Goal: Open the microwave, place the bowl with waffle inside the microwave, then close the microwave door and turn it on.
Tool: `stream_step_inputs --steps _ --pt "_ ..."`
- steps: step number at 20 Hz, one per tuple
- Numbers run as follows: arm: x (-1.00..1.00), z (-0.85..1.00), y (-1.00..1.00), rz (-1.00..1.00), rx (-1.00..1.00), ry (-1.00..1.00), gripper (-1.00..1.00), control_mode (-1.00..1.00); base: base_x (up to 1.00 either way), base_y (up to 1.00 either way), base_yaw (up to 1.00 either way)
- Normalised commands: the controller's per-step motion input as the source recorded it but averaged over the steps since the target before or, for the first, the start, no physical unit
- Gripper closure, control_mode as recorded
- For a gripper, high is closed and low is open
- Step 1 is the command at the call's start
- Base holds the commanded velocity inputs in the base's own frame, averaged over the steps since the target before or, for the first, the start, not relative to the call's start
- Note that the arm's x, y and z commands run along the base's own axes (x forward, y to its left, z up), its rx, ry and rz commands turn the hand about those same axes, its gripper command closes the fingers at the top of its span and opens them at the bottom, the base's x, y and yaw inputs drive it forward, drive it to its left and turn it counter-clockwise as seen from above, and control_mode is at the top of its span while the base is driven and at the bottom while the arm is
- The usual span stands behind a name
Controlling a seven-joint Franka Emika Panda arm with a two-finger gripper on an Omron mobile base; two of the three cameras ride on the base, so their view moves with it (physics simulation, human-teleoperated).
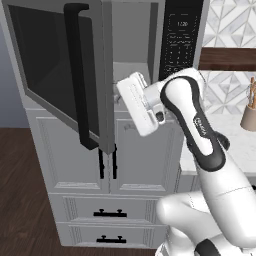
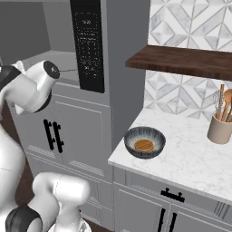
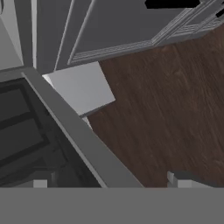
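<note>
Grey and box-shaped, the microwave (image 1: 150, 45) sits built in above grey panelled cabinets (image 1: 130, 155), with a black keypad strip (image 1: 179, 42) down its right side. The microwave door (image 1: 55, 65) stands swung open to the left: a grey frame around dark glass, with a long black vertical bar handle (image 1: 80, 75) on its outer face. In the hand view the door's grey lower edge (image 3: 74, 131) runs slantwise across the picture, dark glass to one side of it and brown wooden floor (image 3: 166, 113) to the other.

Off to the right of the microwave, the bowl (image 2: 145, 142) rests on the white marble desk (image 2: 190, 158), near the desk's left front corner. It is small, round and dark grey-blue, with streaky sides and a paler rim. Inside it lies the waffle (image 2: 144, 145), an orange-brown piece flat on the bottom and much smaller than the bowl.

Further right on the desk, by the patterned tile wall, a tan cylindrical utensil pot (image 2: 219, 129) holds wooden utensils (image 2: 225, 102) standing upright. A dark wooden shelf (image 2: 186, 61) hangs on the wall above the desk.

The pincer (image 3: 109, 181) hangs just in front of the open microwave, beside the inner face of the door, its two grey fingertips (image 3: 177, 179) wide apart with nothing between them. It is well apart from the bowl.
</note>
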Motion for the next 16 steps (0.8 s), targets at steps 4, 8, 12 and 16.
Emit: stream_step_inputs --steps 4,8,12,16 --pt "0.56 -0.01 0.95 0.17 0.0 0.01 -1.0 -1.0 0.0 0.0 0.0" --pt "0.16 0.0 1.0 0.16 0.0 0.0 -1.0 -1.0 0.0 0.0 0.0" --pt "0.0 0.0 0.94 0.12 0.0 0.0 -1.0 -1.0 0.0 0.0 0.0" --pt "0.07 -0.11 1.0 0.06 0.0 0.0 -1.0 -1.0 0.0 0.0 0.0"
